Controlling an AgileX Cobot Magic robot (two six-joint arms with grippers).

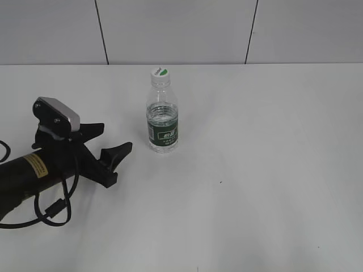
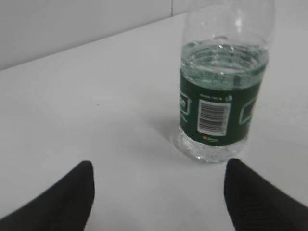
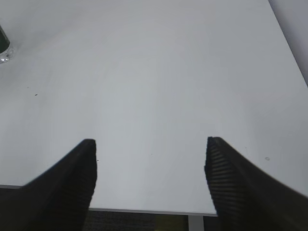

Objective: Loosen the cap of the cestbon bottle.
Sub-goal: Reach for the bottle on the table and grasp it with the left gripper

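Observation:
The cestbon bottle [image 1: 162, 116] stands upright on the white table, clear and ribbed with a dark green label. Its white cap [image 1: 159, 72] with a green patch sits on top. The left wrist view shows the bottle's lower body [image 2: 219, 103] close ahead; the cap is out of that frame. My left gripper [image 1: 110, 144] [image 2: 159, 185] is open and empty, a short way left of the bottle and low over the table. My right gripper [image 3: 150, 161] is open and empty above the table's near edge; it is out of the exterior view. The bottle's base [image 3: 4, 48] shows at the far left of the right wrist view.
The white table [image 1: 255, 170] runs back to a grey panelled wall [image 1: 181, 28]. A black cable [image 1: 54, 209] loops under the left arm. The table's front edge [image 3: 154, 211] lies below the right gripper.

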